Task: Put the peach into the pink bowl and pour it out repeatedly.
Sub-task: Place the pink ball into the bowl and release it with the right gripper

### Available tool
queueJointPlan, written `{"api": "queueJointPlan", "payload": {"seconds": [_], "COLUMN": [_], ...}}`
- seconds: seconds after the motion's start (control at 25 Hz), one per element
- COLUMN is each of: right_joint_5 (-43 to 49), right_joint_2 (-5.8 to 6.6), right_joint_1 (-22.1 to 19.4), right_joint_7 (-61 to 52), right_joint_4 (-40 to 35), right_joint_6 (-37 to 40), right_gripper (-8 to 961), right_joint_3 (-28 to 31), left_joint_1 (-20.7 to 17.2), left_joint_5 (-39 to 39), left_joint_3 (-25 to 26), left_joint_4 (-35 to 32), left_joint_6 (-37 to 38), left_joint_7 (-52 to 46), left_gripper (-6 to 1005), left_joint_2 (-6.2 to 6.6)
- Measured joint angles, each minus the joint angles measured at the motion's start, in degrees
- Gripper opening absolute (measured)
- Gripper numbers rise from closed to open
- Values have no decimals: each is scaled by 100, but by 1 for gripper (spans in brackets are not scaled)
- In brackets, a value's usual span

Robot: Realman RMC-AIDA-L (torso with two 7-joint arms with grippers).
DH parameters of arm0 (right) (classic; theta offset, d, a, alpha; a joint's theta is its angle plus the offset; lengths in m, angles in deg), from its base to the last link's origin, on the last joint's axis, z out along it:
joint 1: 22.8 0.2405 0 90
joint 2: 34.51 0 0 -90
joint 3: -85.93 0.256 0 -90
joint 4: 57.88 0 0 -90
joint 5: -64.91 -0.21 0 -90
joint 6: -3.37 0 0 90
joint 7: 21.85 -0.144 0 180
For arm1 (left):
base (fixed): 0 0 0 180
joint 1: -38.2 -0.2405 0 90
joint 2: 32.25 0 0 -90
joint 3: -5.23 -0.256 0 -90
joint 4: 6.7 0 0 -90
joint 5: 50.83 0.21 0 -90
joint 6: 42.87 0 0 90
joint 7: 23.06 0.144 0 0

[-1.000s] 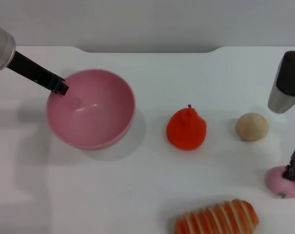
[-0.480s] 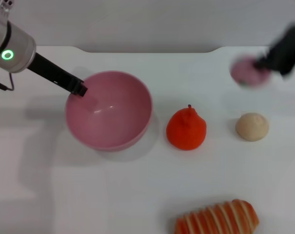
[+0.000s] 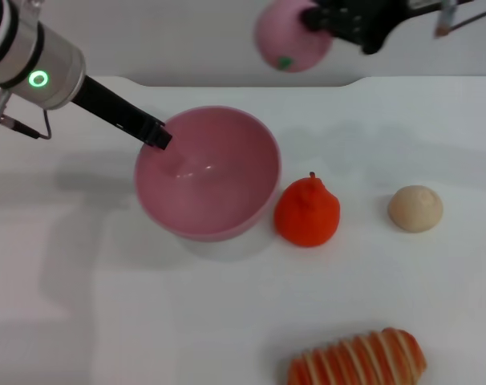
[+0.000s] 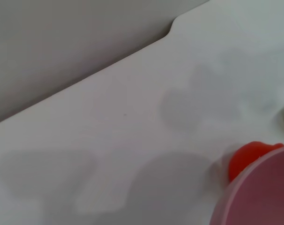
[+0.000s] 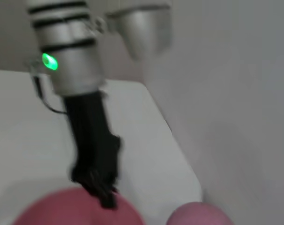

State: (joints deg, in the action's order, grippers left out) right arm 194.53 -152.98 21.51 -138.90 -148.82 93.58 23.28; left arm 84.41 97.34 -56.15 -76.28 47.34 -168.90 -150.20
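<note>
White table [image 3: 147, 321]: the left gripper [image 3: 159, 138] clamps the bowl [image 3: 207, 172] by its rim, while the right gripper [image 3: 323, 20] grips the peach [image 3: 287, 40] high above the far edge.

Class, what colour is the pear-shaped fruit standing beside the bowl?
Orange-red, seen best in the head view: the pear-shaped fruit beside the pink bowl.

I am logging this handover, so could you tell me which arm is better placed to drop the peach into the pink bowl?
The right: its gripper holds the peach raised behind the pink bowl. The left gripper grips the bowl's rim.
</note>
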Motion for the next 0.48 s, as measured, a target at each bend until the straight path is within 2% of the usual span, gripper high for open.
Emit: {"api": "queueJointPlan", "payload": {"seconds": [0.04,0.4,0.48], "right_joint_5": [-166,-510,-516], "right_joint_2": [-15,-29,-33], "right_joint_1": [31,151,131], "right_joint_7": [55,298,327], "right_joint_4": [98,617,657], "right_joint_6": [-82,-336,-466], "right_gripper": [34,38,113], "right_joint_3": [-228,-851,-927], "left_joint_1": [18,99,99], "left_joint_5": [-4,-7,-7], "left_joint_3": [-18,-31,-32], "left_joint_4": [1,6,6], "left_joint_6": [-12,-21,-24], "left_joint_7": [-13,-38,-26], "left_gripper": [40,40,40], "left_joint_2": [0,0,0]}}
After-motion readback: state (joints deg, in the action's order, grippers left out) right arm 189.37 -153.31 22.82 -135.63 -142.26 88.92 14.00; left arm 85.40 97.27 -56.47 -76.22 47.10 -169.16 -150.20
